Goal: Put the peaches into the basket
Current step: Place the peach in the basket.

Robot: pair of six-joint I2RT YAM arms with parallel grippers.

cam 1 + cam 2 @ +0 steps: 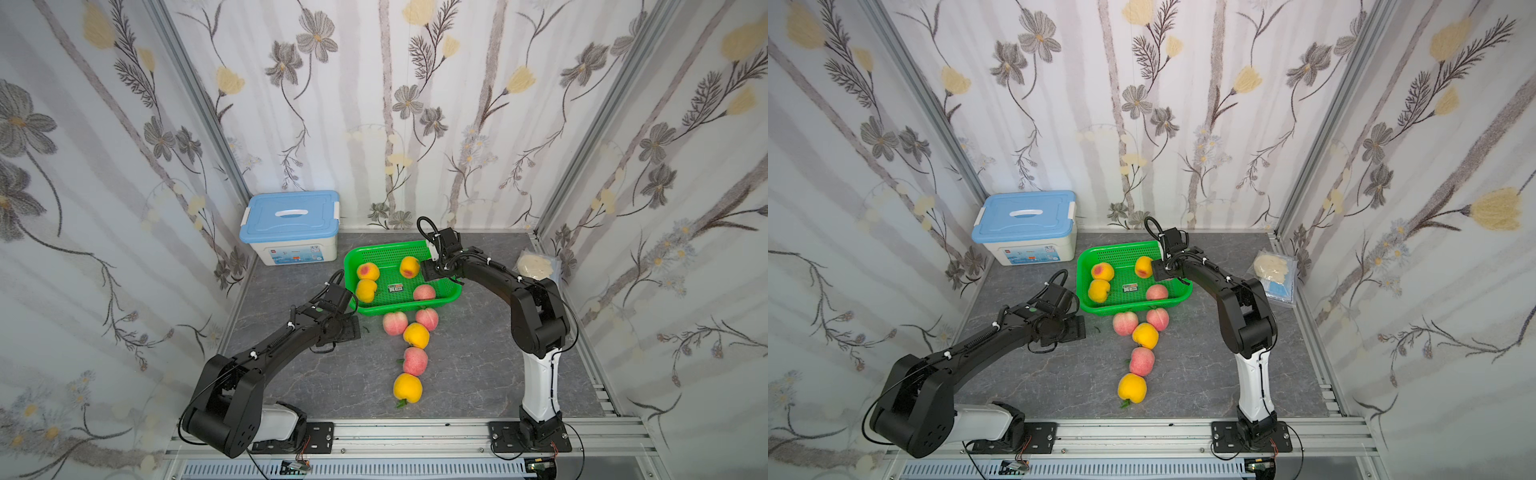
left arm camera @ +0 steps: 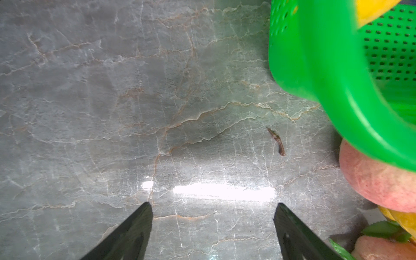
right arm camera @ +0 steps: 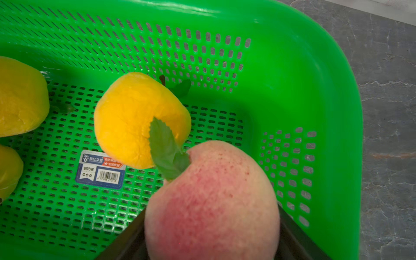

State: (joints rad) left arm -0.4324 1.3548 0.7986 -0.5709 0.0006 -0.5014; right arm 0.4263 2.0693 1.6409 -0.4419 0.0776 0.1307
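The green basket (image 1: 386,251) stands at the back of the table with three yellow peaches (image 1: 409,266) and one pink peach (image 1: 424,292) in it. That pink peach (image 3: 211,198) sits on the basket (image 3: 292,78) floor, and my right gripper (image 3: 211,209) (image 1: 430,273) is shut on a second pink one, a dark finger against each flank. Several more peaches (image 1: 416,335) lie in a row on the table in front of the basket. My left gripper (image 2: 212,204) (image 1: 349,328) hangs open and empty over bare table beside the basket's near-left corner (image 2: 337,90).
A white box with a blue lid (image 1: 291,226) stands at the back left. A clear bag of pale material (image 1: 536,266) lies at the back right. A small brown stem scrap (image 2: 278,143) lies on the table by the left gripper. Patterned walls close three sides.
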